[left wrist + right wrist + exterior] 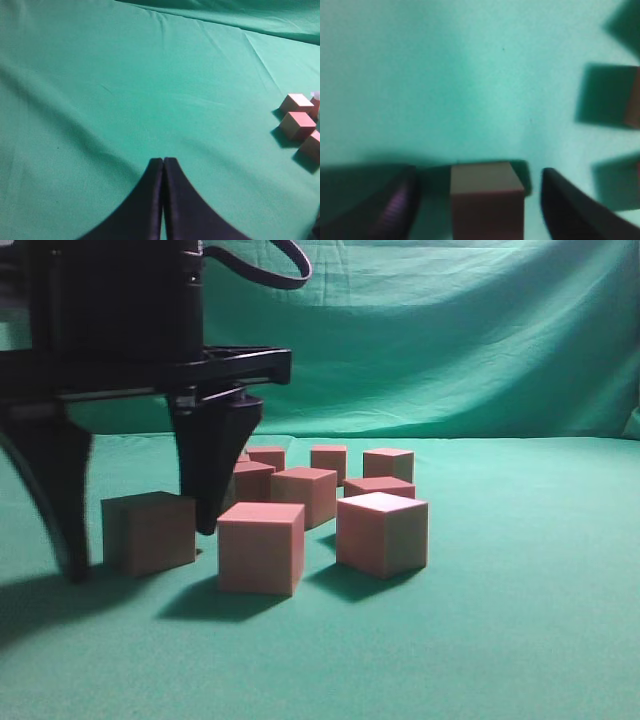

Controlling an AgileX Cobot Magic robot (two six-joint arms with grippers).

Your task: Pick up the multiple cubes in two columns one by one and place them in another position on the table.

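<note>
Several pinkish-red cubes stand in a loose cluster on the green table (520,620). My right gripper (140,552) reaches down at the left of the exterior view, its two black fingers straddling the leftmost cube (148,532). In the right wrist view this cube (487,200) sits on the cloth between the jaws of the right gripper (480,175), which is open with a gap on each side. My left gripper (163,160) is shut on nothing over bare cloth, and three cubes (297,124) lie far off to its right.
Close to the straddled cube stand a front cube (261,547) and a larger-looking one (382,532), with more cubes (305,495) behind. A draped green backdrop (450,340) closes the far side. Another cube (632,97) shows at the right wrist view's right edge.
</note>
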